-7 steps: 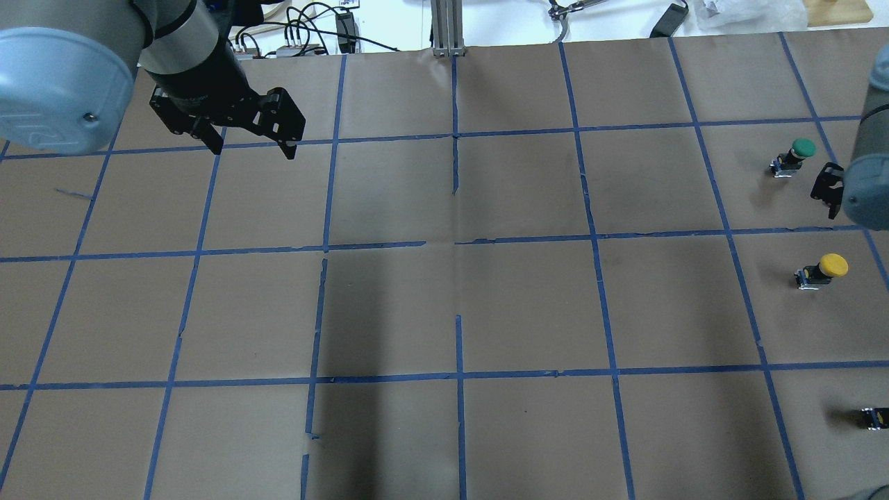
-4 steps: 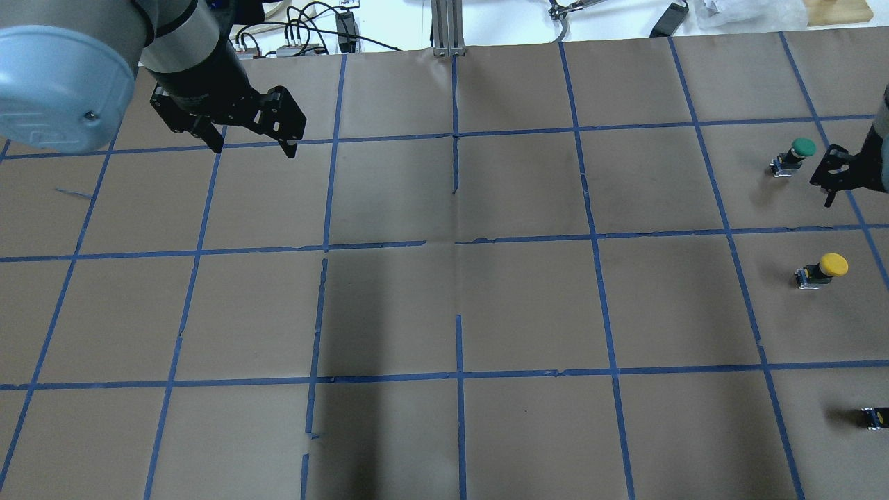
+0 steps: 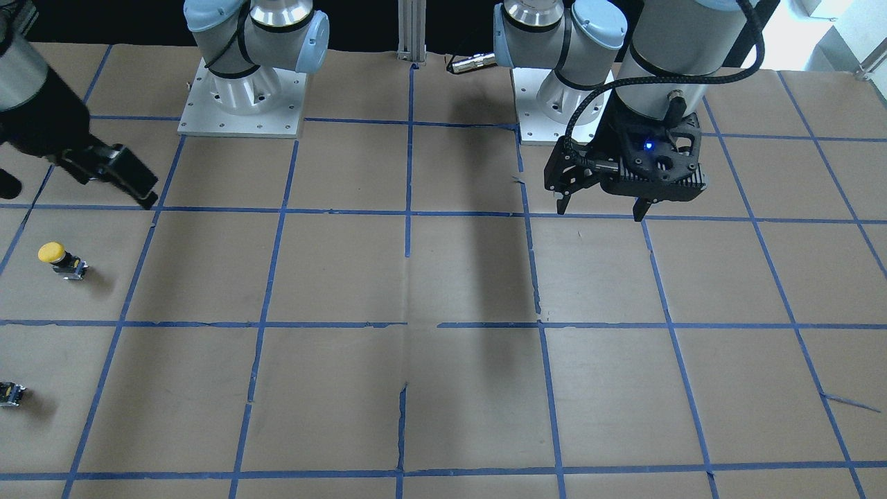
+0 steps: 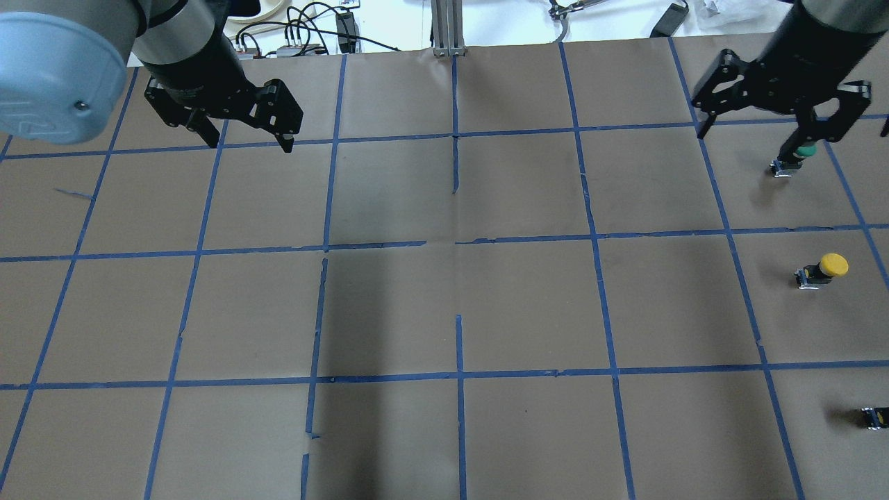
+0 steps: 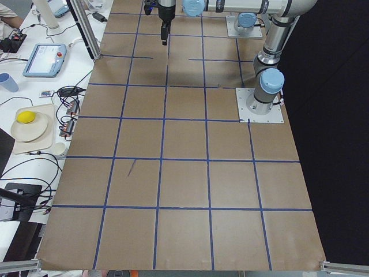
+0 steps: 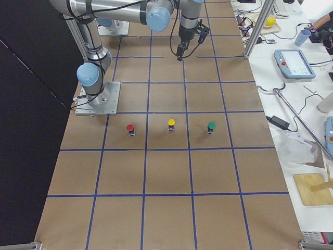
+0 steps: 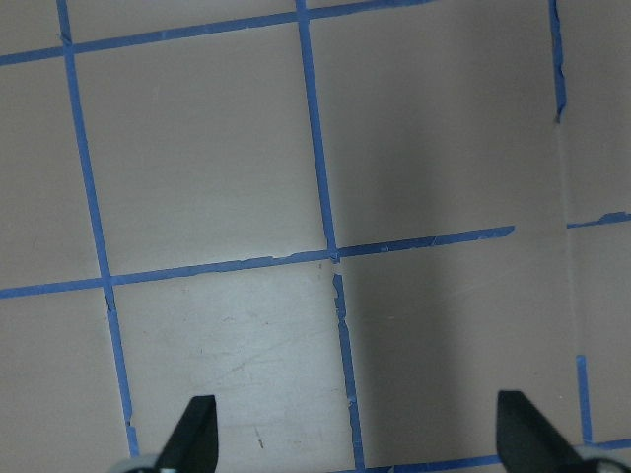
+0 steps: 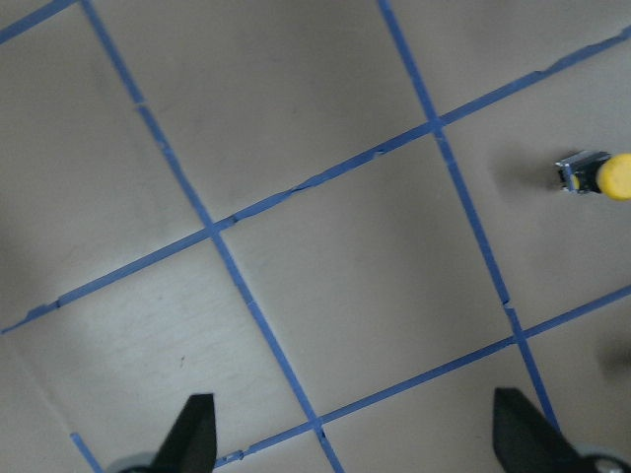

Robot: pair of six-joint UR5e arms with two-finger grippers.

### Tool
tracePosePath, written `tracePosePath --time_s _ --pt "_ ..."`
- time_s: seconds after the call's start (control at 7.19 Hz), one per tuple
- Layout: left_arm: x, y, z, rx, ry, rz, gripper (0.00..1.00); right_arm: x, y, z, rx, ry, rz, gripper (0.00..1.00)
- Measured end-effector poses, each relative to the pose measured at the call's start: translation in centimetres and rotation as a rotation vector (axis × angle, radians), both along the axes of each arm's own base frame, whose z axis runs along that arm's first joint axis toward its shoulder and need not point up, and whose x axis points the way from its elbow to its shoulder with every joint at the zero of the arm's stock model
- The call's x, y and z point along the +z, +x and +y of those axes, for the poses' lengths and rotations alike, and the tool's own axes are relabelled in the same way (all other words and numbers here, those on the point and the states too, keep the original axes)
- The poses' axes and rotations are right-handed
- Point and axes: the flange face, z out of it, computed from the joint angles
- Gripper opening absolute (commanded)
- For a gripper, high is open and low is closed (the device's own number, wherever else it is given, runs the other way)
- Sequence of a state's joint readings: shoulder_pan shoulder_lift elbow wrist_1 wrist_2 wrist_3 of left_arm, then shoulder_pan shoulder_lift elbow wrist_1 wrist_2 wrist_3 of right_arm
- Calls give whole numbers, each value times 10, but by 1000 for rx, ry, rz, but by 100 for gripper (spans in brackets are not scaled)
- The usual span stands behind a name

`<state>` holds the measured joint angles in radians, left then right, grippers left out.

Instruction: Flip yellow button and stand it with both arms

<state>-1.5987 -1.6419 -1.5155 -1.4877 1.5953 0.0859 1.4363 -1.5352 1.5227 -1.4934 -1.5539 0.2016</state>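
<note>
The yellow button (image 4: 824, 269) sits alone in a grid square at the table's right side, with its yellow cap on a black and grey base. It also shows in the front view (image 3: 59, 258), the right exterior view (image 6: 171, 124), where its cap looks uppermost, and the right wrist view (image 8: 596, 177). My right gripper (image 4: 746, 142) is open and empty. It hovers about one square from the button, toward the middle of the table. My left gripper (image 4: 248, 144) is open and empty, high over the far left of the table. It also shows in the front view (image 3: 599, 211).
A green-capped switch (image 4: 799, 154) shows partly behind one right finger in the top view. A third switch (image 4: 875, 417) sits at the right edge, nearer the robot, and its cap is red in the right exterior view (image 6: 130, 128). Brown paper with a blue tape grid (image 4: 458, 243) covers the table.
My right gripper has swung from the right edge up and toward the middle, and now shows whole, jaws spread wide. My left gripper has barely shifted. The buttons have not moved.
</note>
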Motion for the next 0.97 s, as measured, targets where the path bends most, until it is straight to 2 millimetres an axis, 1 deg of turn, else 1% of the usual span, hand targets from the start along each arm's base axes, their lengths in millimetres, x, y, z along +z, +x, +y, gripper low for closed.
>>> tracePosePath --time_s 0.14,0.28,0.42,0.56,0.83,0.97 --pt "0 0 0 0 -1 0 100 0 46 14 88 26 0 100" --pt "1 0 0 0 -2 1 100 -1 71 29 140 76 -1 100" --pt "2 0 1 -1 -4 2 100 -2 77 41 157 122 -1 100" --pt "2 -1 1 -2 -5 3 100 2 73 46 155 135 -2 100" --pt "3 -1 1 -1 -6 4 100 11 56 41 122 94 0 100" --pt "3 -1 1 -2 -7 5 100 14 53 40 114 73 3 100"
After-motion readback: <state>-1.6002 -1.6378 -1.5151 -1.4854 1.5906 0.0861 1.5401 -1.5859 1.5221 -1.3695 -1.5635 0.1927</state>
